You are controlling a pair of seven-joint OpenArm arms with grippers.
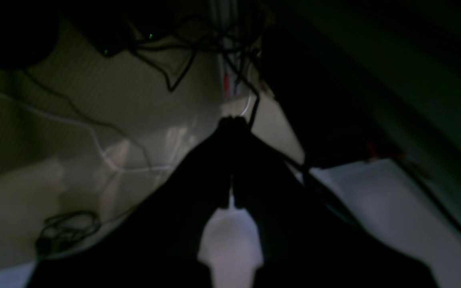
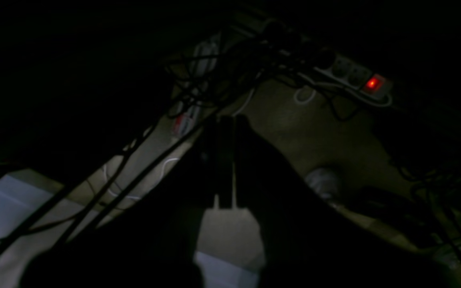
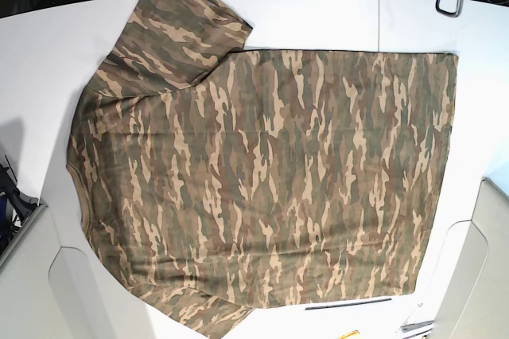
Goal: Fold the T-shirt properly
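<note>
I see the T-shirt spread flat on the white table, filling most of the base view, its neck end toward that view's left and its hem toward the right. No fold is made yet, so I judge the step in hand to be the first reach toward the cloth.

To do it well, I would bring each arm down onto an outer edge, open the jaws only just above the fabric, and pinch a single layer so the table is not scraped. Lifting both sides together should keep the fold line straight.

The cloth is thin, limp woven-looking camouflage in olive, brown and tan streaks, lying smooth with few wrinkles. One short sleeve fans out at the upper left; the opposite one is cut off by the frame's lower edge.

Both wrist views are dark. The left gripper and right gripper have jaws pressed together on nothing, parked off the table above tangled cables and a power strip with a red lamp.
</note>
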